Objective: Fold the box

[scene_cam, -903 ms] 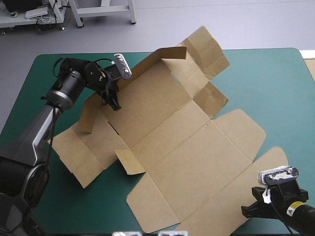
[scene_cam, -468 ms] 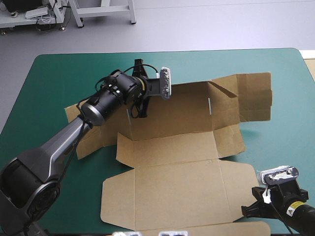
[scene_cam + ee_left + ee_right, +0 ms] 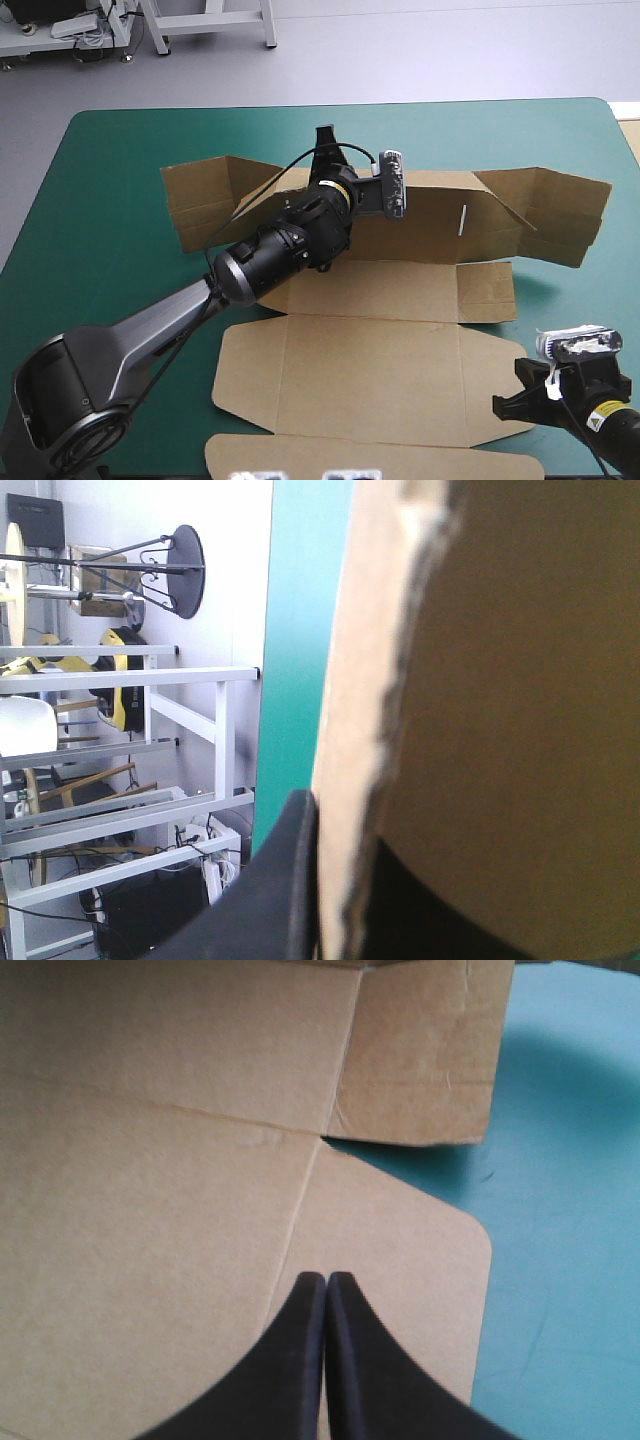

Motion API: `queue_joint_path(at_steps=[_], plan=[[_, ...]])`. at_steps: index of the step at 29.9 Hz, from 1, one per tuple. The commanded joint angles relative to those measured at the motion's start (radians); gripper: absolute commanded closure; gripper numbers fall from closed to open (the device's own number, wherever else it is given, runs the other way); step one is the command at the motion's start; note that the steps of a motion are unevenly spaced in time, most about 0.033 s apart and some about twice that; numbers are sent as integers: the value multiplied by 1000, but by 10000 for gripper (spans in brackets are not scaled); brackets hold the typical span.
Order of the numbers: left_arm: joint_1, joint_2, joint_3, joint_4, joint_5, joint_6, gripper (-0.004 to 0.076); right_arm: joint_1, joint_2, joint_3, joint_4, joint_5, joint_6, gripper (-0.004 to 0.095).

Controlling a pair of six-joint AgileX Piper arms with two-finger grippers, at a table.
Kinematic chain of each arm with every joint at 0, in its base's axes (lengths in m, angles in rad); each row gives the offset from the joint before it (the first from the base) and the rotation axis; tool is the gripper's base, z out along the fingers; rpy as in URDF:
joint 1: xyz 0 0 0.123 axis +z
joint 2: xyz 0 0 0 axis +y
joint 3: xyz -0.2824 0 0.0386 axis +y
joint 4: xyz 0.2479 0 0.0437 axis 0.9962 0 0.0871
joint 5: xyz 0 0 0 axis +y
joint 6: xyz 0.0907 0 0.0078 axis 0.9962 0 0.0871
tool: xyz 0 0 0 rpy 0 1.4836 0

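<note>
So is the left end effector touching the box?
Touching. The left wrist view shows the left end effector clamped on a raised wall of the box, one black finger pressed against the board's edge.

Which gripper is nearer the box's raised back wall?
Left. The left gripper is clamped on the edge of the raised back wall; the right gripper is shut over the flat near-right flap, well away.

box [image 3: 350, 370]: 1 | left hand [image 3: 322, 148]: 1 | right hand [image 3: 326, 1280]: 1 | table [image 3: 120, 160]: 1
</note>
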Motion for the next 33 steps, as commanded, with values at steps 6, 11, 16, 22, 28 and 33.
queue_joint_path(at_steps=[6,11,16,22,28,33], plan=[[-44,-54,-31,129,-10,-222,733,1,8,-204,-181,-142,181,921],[-44,-54,-16,129,-15,-226,733,1,58,-337,-288,-180,293,921],[-44,-54,70,135,-24,-241,733,1,200,-494,-335,-177,328,921],[-96,-54,160,251,-22,-350,733,-1,437,-682,-335,-122,292,921],[-172,-54,216,450,-15,-479,733,-3,693,-853,-278,-71,233,926],[-176,-54,216,446,10,-482,733,-66,880,-1034,-191,49,153,926]])
